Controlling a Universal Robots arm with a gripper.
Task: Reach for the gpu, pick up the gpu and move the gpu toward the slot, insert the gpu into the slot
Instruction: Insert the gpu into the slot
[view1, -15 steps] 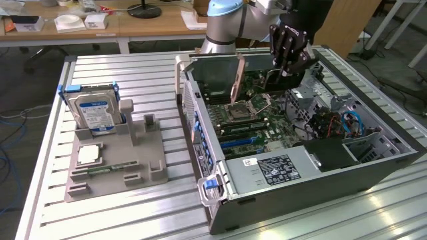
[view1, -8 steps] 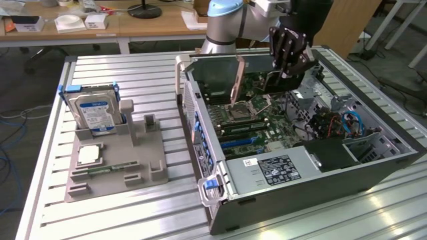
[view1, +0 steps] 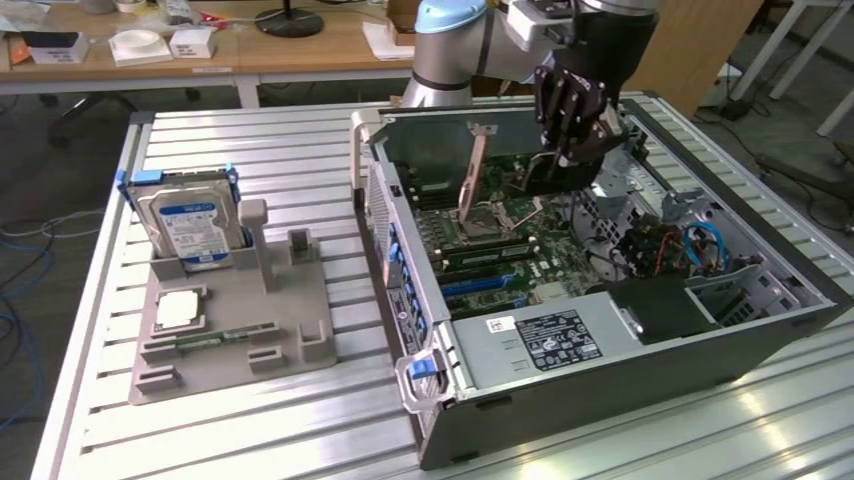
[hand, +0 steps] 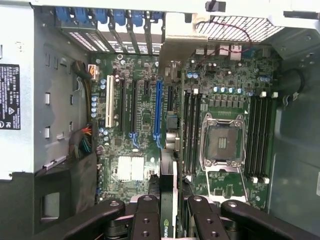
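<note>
- While the gripper (view1: 581, 150) hangs over the open computer case (view1: 641, 380), its jaws are clamped on the gpu (view1: 550, 175), which is carried on edge above the motherboard (view1: 534, 250).
- From the wrist view, the card's thin dark edge runs between the black fingers (hand: 145, 217). It is clear of the board and not seated in the blue slot (hand: 158, 112), though it lines up close beside that slot.
- A slatted metal table (view1: 267, 430) carries the case, which lies on its side with its open face up.
- At the exterior view's left a grey tray (view1: 287, 330) sits well apart from the case, with a silver hard drive (view1: 187, 225) standing upright in it.
- Behind the table stand wooden desks (view1: 307, 50) with small boxes on them, and blue cables (view1: 20, 300) trail on the floor at the exterior view's left.
- Sheet-metal walls ring the board on all sides, and the far wall rises just beside the gripper.
- A power supply (view1: 547, 335) fills the near end of the case.
- Bare slats lie open between the tray and the case.
- Over the board the way down is open around the expansion slots, with the processor socket (hand: 220, 142) and memory rails just to one side.
</note>
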